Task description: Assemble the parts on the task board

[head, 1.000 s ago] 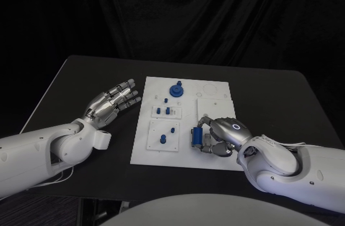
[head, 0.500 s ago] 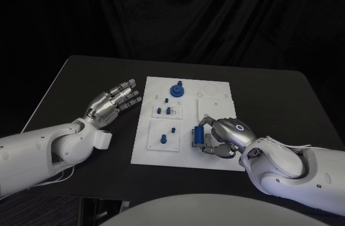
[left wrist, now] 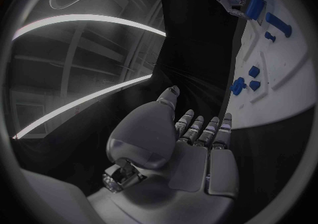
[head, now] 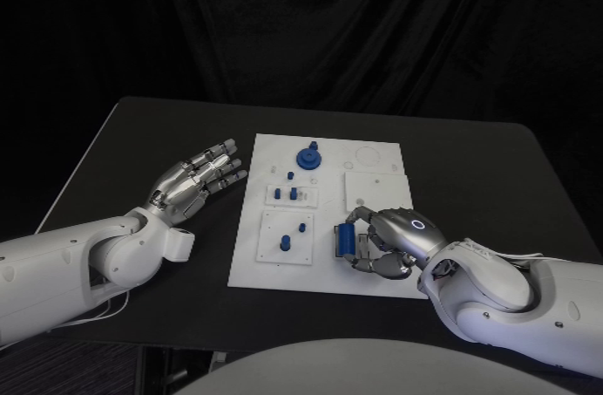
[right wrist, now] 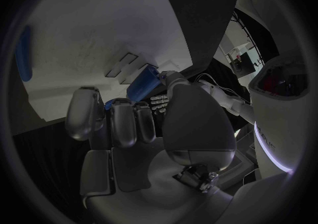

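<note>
Right robot hand grips a blue part on the task board

The right robot hand [head: 389,238] curls its fingers around a blue cylinder [head: 341,239] at the near right part of the white task board [head: 377,161], mid-desk [head: 138,133]. The left robot hand [head: 195,179] hovers released, fingers spread, just beside the board's left edge. Other blue parts [head: 308,159] stand further back on the board.
</note>
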{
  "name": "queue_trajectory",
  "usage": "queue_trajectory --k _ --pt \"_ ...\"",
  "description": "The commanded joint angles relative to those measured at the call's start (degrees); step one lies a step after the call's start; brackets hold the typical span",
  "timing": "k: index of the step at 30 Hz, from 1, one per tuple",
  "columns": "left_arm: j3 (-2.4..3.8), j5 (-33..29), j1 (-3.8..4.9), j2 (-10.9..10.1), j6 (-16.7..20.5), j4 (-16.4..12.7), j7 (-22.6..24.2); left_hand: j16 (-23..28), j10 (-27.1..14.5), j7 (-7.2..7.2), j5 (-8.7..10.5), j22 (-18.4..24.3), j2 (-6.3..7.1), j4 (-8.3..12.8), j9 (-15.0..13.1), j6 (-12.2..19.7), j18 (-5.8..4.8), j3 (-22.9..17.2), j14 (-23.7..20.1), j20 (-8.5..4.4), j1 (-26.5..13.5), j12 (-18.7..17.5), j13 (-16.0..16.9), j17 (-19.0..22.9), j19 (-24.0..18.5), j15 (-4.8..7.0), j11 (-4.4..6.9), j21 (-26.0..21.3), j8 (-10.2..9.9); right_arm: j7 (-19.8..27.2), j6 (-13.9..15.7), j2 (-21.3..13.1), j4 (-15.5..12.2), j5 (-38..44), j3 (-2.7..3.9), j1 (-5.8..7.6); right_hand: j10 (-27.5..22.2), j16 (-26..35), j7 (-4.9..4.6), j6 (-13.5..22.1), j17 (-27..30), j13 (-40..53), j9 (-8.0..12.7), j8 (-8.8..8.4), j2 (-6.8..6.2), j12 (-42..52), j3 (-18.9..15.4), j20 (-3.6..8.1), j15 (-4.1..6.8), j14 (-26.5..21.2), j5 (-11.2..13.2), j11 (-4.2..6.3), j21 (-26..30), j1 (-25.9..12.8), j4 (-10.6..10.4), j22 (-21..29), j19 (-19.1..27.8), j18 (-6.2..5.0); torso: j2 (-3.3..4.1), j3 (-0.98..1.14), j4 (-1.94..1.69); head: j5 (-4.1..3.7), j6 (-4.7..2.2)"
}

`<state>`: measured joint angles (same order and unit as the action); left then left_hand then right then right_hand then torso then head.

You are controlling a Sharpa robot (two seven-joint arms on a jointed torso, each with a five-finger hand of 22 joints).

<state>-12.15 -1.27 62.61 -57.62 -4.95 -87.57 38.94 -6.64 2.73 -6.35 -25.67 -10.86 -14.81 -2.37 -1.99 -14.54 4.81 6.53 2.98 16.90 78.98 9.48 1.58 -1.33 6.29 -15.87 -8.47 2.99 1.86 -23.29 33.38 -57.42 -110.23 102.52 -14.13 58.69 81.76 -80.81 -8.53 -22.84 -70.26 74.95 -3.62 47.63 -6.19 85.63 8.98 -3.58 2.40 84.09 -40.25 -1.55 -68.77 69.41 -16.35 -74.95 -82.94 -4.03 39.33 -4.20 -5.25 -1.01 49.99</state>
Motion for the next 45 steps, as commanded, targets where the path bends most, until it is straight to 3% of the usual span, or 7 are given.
queue_trajectory --k 1,13,20,23,30,40,45 --pt "0.05 -0.1 -0.1 0.1 -0.7 -0.1 1.0 -0.3 0.0 -0.31 -0.2 0.1 0.0 0.1 -0.1 -0.1 -1.08 -0.3 -0.3 0.05 -0.4 0.4 0.1 0.0 0.3 -0.21 0.46 0.2 0.3 -0.2 -2.1 0.1 0.2 -0.4 0.02 -0.14 -0.6 0.1 1.53 -1.8 0.1 5.9 -9.9 -0.39 0.03 -0.3 0.6 0.04 0.14 0.9 0.9 0.09 0.3 0.0 -0.1 -8.9 0.2 -0.62 -0.06 -0.08 0.01 0.06 0.01" --pt "0.05 -0.1 -0.12 0.2 -0.8 0.0 0.9 -0.3 0.0 -0.3 -0.2 0.1 0.01 0.1 -0.1 -0.1 -1.08 -0.4 -0.3 0.05 -0.5 0.4 0.1 0.0 0.3 -0.21 0.41 0.2 0.3 -2.4 -4.9 0.8 1.2 -0.5 0.03 -0.14 -4.8 1.0 0.65 1.2 1.8 1.9 -6.4 -5.46 -0.01 -2.7 0.2 -0.58 -0.51 0.1 10.3 -0.65 2.6 -1.4 0.0 -8.3 1.1 -1.05 -0.02 -0.09 -0.14 -0.11 0.01" --pt "0.05 -0.1 -0.13 0.2 -0.9 0.0 0.8 -0.3 0.0 -0.29 -0.2 0.1 0.02 0.1 -0.1 -0.1 -1.08 -0.4 -0.3 0.05 -0.5 0.4 0.1 0.0 0.3 -0.21 0.36 0.2 0.3 -2.7 -5.0 1.2 1.6 -0.5 0.04 -0.14 -6.4 1.1 0.22 4.7 2.2 0.3 -3.0 -10.33 -0.02 -3.5 -2.3 -0.94 -0.8 -0.1 22.5 -1.07 3.3 -2.1 -0.1 -8.1 1.3 -1.14 -0.01 -0.1 -0.1 0.0 0.01" --pt "0.05 -0.1 -0.13 0.2 -0.9 0.0 0.8 -0.3 0.0 -0.29 -0.2 0.1 0.02 0.1 -0.1 -0.1 -1.08 -0.4 -0.3 0.05 -0.5 0.4 0.1 0.0 0.3 -0.21 0.36 0.2 0.3 -2.6 -4.8 1.2 1.6 -0.5 0.05 -0.14 -7.7 1.2 0.43 9.4 2.4 -0.9 -0.7 -16.62 -1.74 -4.2 -4.5 -0.95 -0.83 -0.2 27.2 -0.92 3.6 -2.6 -0.5 -8.1 1.4 -1.22 -0.02 -0.09 -0.03 0.08 0.01" --pt "0.05 -0.1 -0.14 0.1 -0.9 -0.1 0.8 -0.3 0.0 -0.29 -0.2 0.1 0.02 0.1 -0.1 -0.1 -1.08 -0.4 -0.3 0.05 -0.5 0.4 0.1 0.0 0.3 -0.21 0.36 0.2 0.3 -1.5 -2.4 1.0 1.3 -0.5 0.05 -0.14 -8.7 1.3 1.32 14.2 2.5 -2.1 0.8 -23.77 -7.23 -4.9 -10.0 -0.5 -0.26 -0.3 32.9 -0.22 3.8 -3.8 -0.9 -8.1 1.5 -1.26 0.0 -0.08 -0.09 0.21 0.01" --pt "0.05 -0.1 -0.16 -0.1 -0.9 -0.2 0.8 -0.3 0.0 -0.29 -0.2 0.1 0.02 0.1 -0.1 -0.1 -1.08 -0.4 -0.3 0.05 -0.5 0.4 0.1 0.0 0.3 -0.21 0.36 0.2 0.3 0.1 2.1 -1.4 -0.9 -0.7 0.43 0.06 -8.7 1.2 1.45 14.0 2.4 -2.2 0.7 -23.46 -8.95 -5.0 -11.7 -0.26 -0.07 -0.2 34.2 -0.05 3.5 -4.2 -1.0 -8.1 1.3 -1.17 0.02 -0.03 -0.06 0.64 0.01" --pt "0.05 -0.1 -0.17 0.0 -0.7 -0.2 0.8 -0.3 0.0 -0.35 -0.22 0.1 0.03 0.1 -0.1 -0.2 -1.08 -0.5 -0.3 0.05 -0.6 0.5 0.1 -0.1 0.3 -0.21 0.23 0.2 0.3 1.1 2.5 -2.9 -1.8 -2.8 0.62 1.26 -8.4 1.1 1.31 12.4 2.3 -2.2 0.4 -21.61 -6.31 -5.0 -9.0 -0.23 -0.11 -0.1 30.8 -0.1 3.2 -2.2 -0.8 -8.2 1.2 -1.11 0.03 -0.02 -0.05 0.39 0.01"
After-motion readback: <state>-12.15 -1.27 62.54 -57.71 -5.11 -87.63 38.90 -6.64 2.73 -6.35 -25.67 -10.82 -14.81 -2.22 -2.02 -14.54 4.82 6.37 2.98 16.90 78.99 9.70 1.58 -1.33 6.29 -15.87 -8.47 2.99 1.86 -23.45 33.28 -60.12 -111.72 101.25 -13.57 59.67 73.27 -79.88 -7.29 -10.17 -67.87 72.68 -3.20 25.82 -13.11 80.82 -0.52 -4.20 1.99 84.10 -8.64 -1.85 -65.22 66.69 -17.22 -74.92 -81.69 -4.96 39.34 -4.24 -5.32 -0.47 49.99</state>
